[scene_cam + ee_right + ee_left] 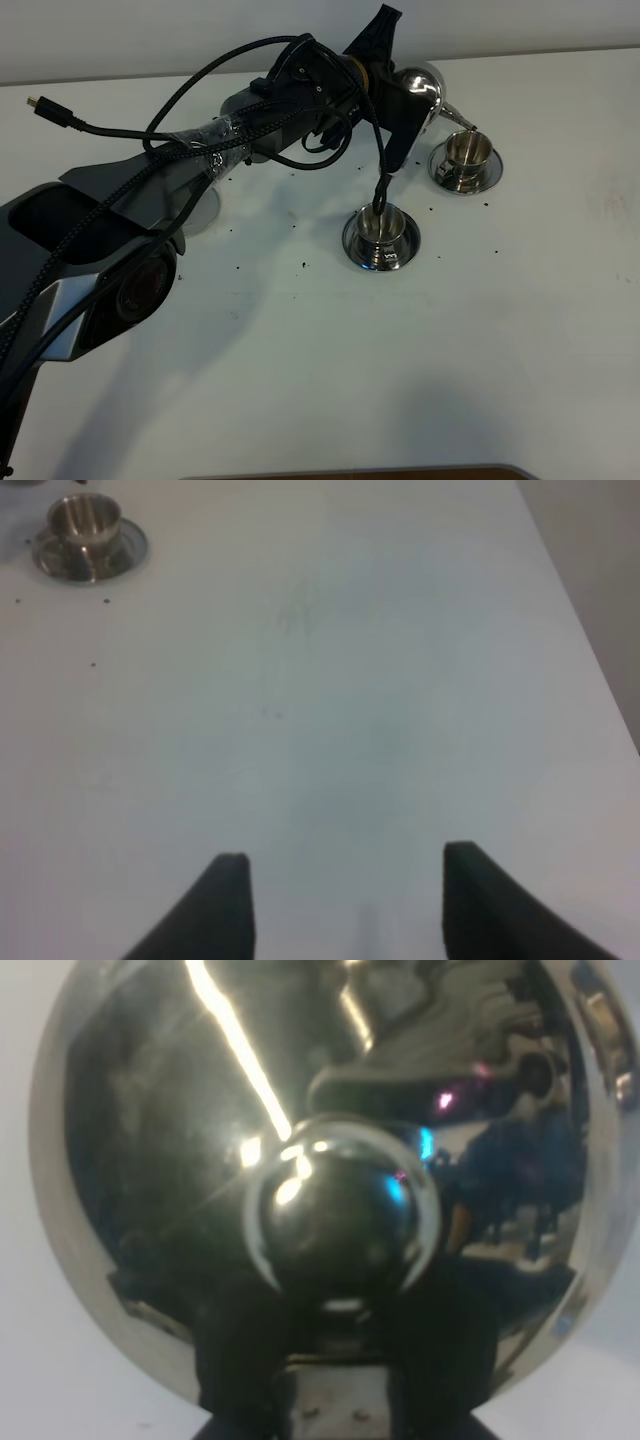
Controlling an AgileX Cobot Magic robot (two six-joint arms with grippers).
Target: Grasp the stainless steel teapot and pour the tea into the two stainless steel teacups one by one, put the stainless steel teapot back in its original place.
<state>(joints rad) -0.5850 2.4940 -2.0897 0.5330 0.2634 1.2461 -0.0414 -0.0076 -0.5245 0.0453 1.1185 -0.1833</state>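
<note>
The stainless steel teapot [424,84] hangs tilted above the table at the back, its thin spout [458,120] reaching down to the rim of the far teacup [467,151] on its saucer. My left gripper [385,85] is shut on the teapot's handle. In the left wrist view the domed lid and knob [335,1220] fill the frame, with the gripper [335,1380] below them. The near teacup [380,232] stands on its saucer. The round coaster [203,212] lies partly under the left arm. No tea shows. The right gripper [345,900] is open over bare table.
Small dark specks dot the white table [450,350] around the cups. Loose black cables [120,125] trail off the left arm. The right wrist view shows one teacup [88,530] far off and the table's edge [580,610].
</note>
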